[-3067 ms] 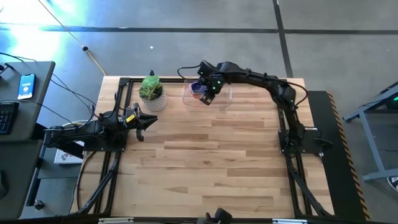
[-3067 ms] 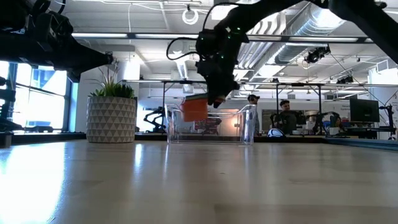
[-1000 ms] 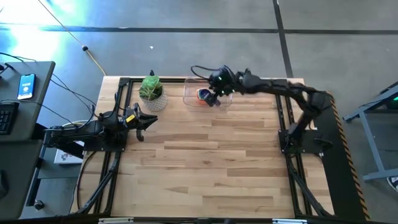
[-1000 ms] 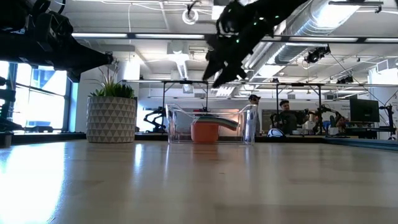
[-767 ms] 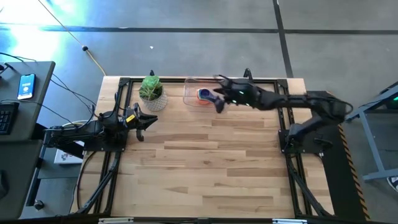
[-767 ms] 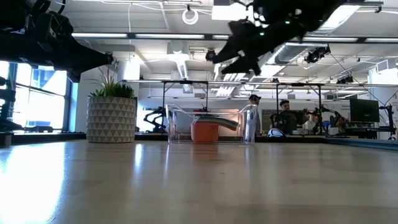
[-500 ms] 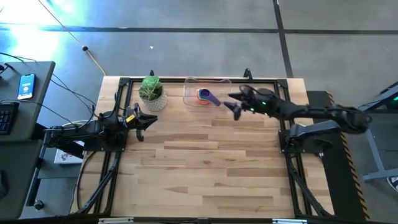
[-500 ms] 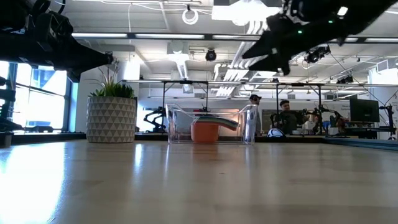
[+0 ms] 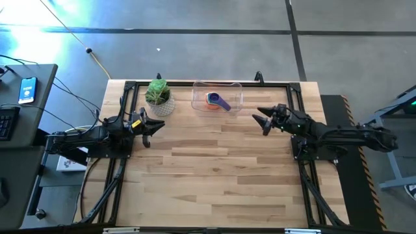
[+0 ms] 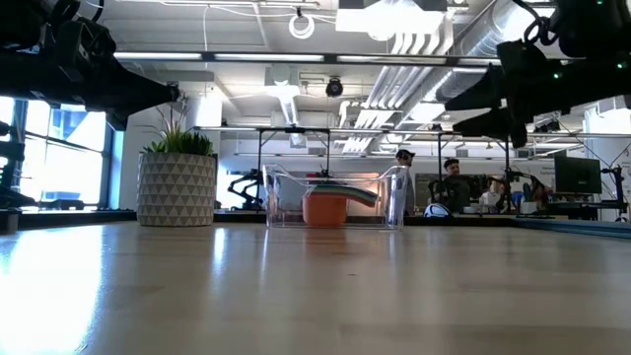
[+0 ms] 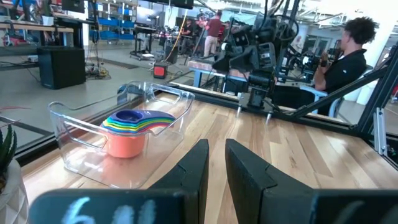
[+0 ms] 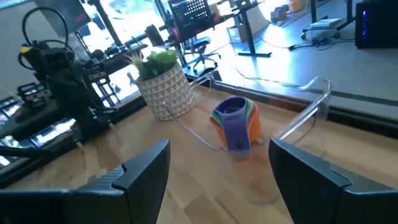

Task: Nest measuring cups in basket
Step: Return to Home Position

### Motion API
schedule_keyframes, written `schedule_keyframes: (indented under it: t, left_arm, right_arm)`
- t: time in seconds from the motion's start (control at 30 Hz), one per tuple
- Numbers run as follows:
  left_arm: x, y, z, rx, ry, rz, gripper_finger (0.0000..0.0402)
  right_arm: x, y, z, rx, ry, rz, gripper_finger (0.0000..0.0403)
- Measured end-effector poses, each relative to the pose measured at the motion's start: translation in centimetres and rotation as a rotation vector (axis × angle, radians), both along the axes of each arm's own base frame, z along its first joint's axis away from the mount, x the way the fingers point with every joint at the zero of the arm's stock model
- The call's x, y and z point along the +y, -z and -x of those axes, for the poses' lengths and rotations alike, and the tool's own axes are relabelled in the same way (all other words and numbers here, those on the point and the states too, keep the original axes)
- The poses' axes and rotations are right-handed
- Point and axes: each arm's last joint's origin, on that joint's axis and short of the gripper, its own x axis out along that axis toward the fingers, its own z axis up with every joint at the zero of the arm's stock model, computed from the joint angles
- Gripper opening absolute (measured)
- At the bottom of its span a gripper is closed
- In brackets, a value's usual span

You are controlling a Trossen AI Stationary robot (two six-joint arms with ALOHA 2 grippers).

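Note:
The measuring cups [image 9: 216, 100] sit nested in one stack inside the basket [image 9: 195, 97], at the table's far middle. The orange cup is outermost and the purple one on top, with the handles fanned; they also show in the left wrist view [image 11: 127, 134] and the right wrist view [image 12: 235, 121]. My right gripper [image 9: 263, 121] hangs open to the right of the basket and a little nearer, above the table, pointing toward it with nothing between its fingers. My left gripper [image 9: 153, 125] waits shut at the table's left edge, near the plant.
A green plant in a white patterned pot [image 9: 158, 96] stands just left of the basket. Bare wooden tabletop [image 9: 214, 169] stretches from the basket to the near edge. People [image 10: 454, 182] stand in the room beyond the far edge.
My right gripper has drawn back from above the basket toward the table's right edge and slightly toward the near edge, opening from its hold on the cups and staying above the table. The cups have gone from my right gripper into the basket.

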Motion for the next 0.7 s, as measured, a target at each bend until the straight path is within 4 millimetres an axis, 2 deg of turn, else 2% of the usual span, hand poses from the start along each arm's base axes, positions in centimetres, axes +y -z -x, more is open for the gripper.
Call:
schedule_keyframes:
  t: [0.2,0.4,0.57,0.7]
  left_arm:
    - [0.0,0.0,0.0,0.000,0.000,0.000,0.0044]
    - [0.0,0.0,0.0,0.000,0.000,0.000,0.0044]
    - [0.0,0.0,0.0,0.000,-0.001,0.000,0.0044]
    - [0.0,0.0,0.0,0.000,0.000,0.000,0.0044]
  right_arm:
    - [0.3,1.6,1.3,-0.057,0.023,-0.054,0.0263]
    - [0.5,2.6,2.0,-0.075,0.024,-0.029,0.0263]
    - [0.6,2.6,2.4,-0.062,0.021,-0.023,0.0263]
    - [0.7,3.2,2.7,0.026,0.016,0.005,0.0263]
